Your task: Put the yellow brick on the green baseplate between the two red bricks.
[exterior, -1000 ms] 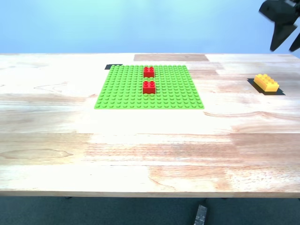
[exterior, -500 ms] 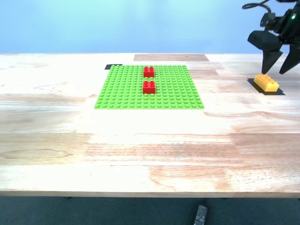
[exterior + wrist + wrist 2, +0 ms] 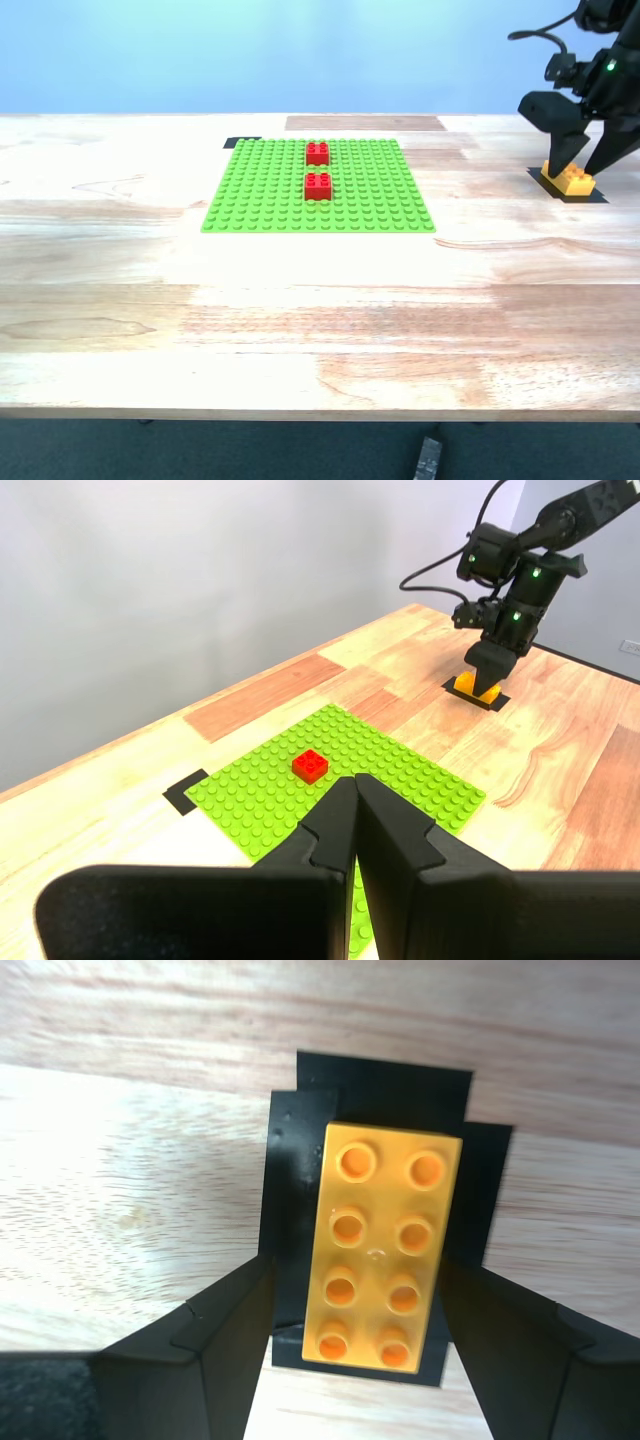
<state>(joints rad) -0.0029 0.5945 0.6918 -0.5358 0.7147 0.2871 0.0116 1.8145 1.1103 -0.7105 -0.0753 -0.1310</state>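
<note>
— Two red bricks (image 3: 318, 169), is that right? Where do they sit, starting from the exterior view's left?

— Yes, two, one behind the other on the green baseplate (image 3: 260, 195), a little gap of bare studs between them. The plate lies flat on the wooden table (image 3: 300, 320), toward the far edge, with a scrap of black tape (image 3: 233, 143) peeking from its far corner on the exterior view's left.

— And my first gripper (image 3: 355, 810)?

— Its two black fingers are pressed together with nothing between them. From its own camera it looks out over the plate, where only one red brick shows; the exterior view does not catch it at all.

— Further toward the exterior view's right, then?

— The yellow brick (image 3: 568, 178) lies studs-up on a black patch of tape (image 3: 380, 1095), well apart from the plate. My second gripper (image 3: 582, 172) is down over it — fingers (image 3: 225, 1350) spread, one on each long side of the brick. In its wrist view a narrow strip of black shows between each finger and the brick's side, so the brick is straddled rather than squeezed.
</note>
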